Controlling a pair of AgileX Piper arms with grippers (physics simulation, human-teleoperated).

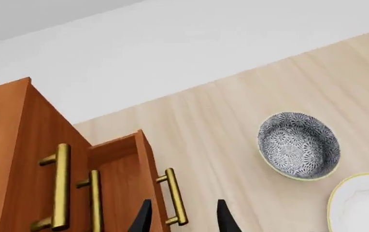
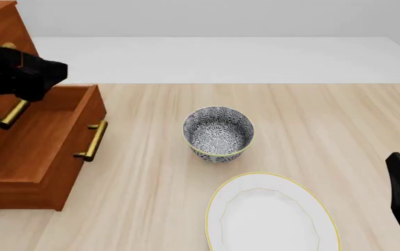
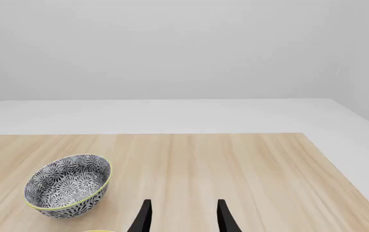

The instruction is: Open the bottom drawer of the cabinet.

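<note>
The bottom drawer (image 2: 43,141) is standing pulled out while the left end effector (image 1: 183,217) is hovering open and empty beside its brass handle (image 1: 175,197), likely needing only withdrawal.

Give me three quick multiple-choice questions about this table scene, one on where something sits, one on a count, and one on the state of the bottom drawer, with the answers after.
1. Where is the patterned bowl relative to the white plate?
A. Stacked on the plate
B. On the table beyond the plate, farther from the arms
C. Inside the drawer

2. How many brass handles show on the cabinet in the left wrist view?
A. One
B. Three
C. Five

3. What state is the bottom drawer in?
A. Pulled out, its inside showing
B. Fully shut
C. Lifted out onto the table

Answers: 1 B, the bowl stands apart from the plate, farther from the arms. 2 B, three bars stand side by side there. 3 A, its front juts out from the cabinet and the open box shows.
</note>
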